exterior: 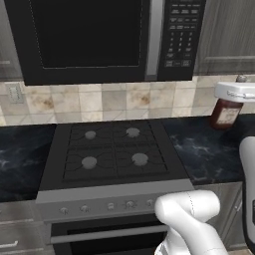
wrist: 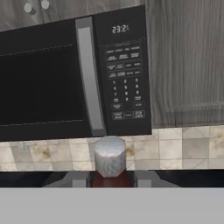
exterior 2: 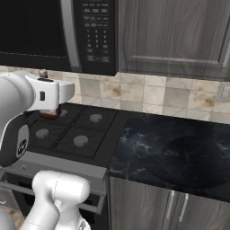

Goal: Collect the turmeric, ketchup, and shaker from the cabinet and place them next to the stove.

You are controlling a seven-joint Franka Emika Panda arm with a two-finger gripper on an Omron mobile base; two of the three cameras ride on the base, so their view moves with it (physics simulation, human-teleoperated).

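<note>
Ketchup (exterior: 225,113) held in pincer (wrist: 110,177) over bench (exterior: 209,149) beside stove (exterior: 112,152); fingers largely hidden, open bench rightward.

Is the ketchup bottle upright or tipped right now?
Upright. The ketchup is held above the counter right of the stove, its label level; in the hand view its cap points straight up.

black microwave (exterior: 94,37) w/ keypad | tile backsplash (exterior 2: 157,94) | dark marble counter (exterior 2: 179,152)
</note>
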